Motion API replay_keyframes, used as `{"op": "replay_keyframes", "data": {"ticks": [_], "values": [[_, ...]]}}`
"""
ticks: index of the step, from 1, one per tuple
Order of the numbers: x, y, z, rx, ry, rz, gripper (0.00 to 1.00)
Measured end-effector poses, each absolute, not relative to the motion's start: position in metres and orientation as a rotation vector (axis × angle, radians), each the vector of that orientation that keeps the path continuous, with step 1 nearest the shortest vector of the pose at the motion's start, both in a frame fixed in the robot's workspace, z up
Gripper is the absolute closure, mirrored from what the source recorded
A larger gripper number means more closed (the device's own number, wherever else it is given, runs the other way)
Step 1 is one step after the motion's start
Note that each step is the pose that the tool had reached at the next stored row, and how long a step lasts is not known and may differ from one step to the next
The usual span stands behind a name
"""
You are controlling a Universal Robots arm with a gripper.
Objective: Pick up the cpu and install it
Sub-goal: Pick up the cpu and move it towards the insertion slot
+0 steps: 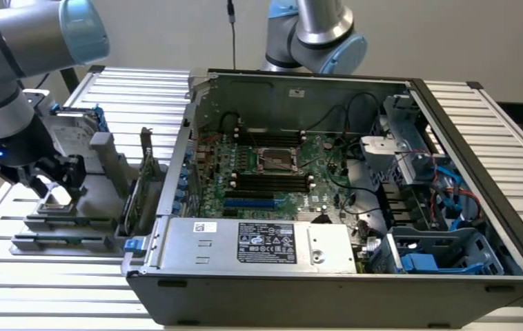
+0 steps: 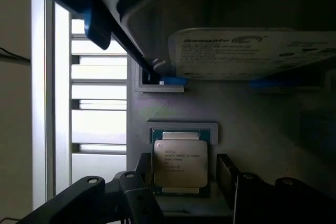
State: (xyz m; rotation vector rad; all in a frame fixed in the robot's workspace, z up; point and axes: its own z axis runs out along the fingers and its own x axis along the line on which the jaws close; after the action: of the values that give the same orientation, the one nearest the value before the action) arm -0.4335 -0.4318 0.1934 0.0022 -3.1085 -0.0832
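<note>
The cpu (image 2: 179, 163) is a small square chip with a shiny metal top, lying flat in a grey holder block (image 2: 252, 124). In the exterior view the cpu (image 1: 56, 201) sits on that holder at the exterior view's left, outside the computer case. My gripper (image 1: 55, 185) hangs directly over it, open, with one dark finger on each side of the chip. In the wrist view the gripper (image 2: 181, 184) straddles the cpu; the fingers (image 2: 137, 198) stand apart from its edges. The empty socket (image 1: 278, 160) lies in the middle of the green motherboard.
A silver hard drive (image 2: 252, 51) in a blue frame stands just behind the cpu holder. The open computer case (image 1: 482, 172) holds the motherboard, cables and a power supply (image 1: 252, 243). A second robot arm (image 1: 321, 38) rises behind the case. Slatted metal table (image 1: 41, 289) all around.
</note>
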Motion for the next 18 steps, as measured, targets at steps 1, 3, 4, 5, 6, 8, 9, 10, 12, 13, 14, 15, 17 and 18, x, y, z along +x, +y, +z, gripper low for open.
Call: {"op": "replay_keyframes", "data": {"ticks": [1, 3, 4, 5, 6, 8, 9, 10, 12, 13, 14, 15, 17, 18], "values": [[-0.4335, -0.4318, 0.1929, 0.002, -3.108, -0.083, 0.38], [-0.4335, -0.4319, 0.1917, 0.002, -3.106, -0.083, 0.38], [-0.4335, -0.4319, 0.1911, 0.002, -3.105, -0.083, 0.38], [-0.4335, -0.4319, 0.1907, 0.002, -3.105, -0.083, 0.38], [-0.4336, -0.4319, 0.1903, 0.002, -3.104, -0.083, 0.38], [-0.4335, -0.4319, 0.1895, 0.002, -3.103, -0.083, 0.38], [-0.4335, -0.4319, 0.189, 0.002, -3.103, -0.083, 0.38], [-0.4335, -0.432, 0.1887, 0.002, -3.103, -0.083, 0.38], [-0.4335, -0.4321, 0.188, 0.002, -3.102, -0.083, 0.38], [-0.4335, -0.4321, 0.1878, 0.002, -3.101, -0.083, 0.38], [-0.4335, -0.4323, 0.1877, 0.002, -3.101, -0.083, 0.38], [-0.4335, -0.4323, 0.1875, 0.002, -3.1, -0.083, 0.38], [-0.4335, -0.4325, 0.1872, 0.002, -3.1, -0.083, 0.38], [-0.4335, -0.4325, 0.1871, 0.002, -3.099, -0.083, 0.38]]}}
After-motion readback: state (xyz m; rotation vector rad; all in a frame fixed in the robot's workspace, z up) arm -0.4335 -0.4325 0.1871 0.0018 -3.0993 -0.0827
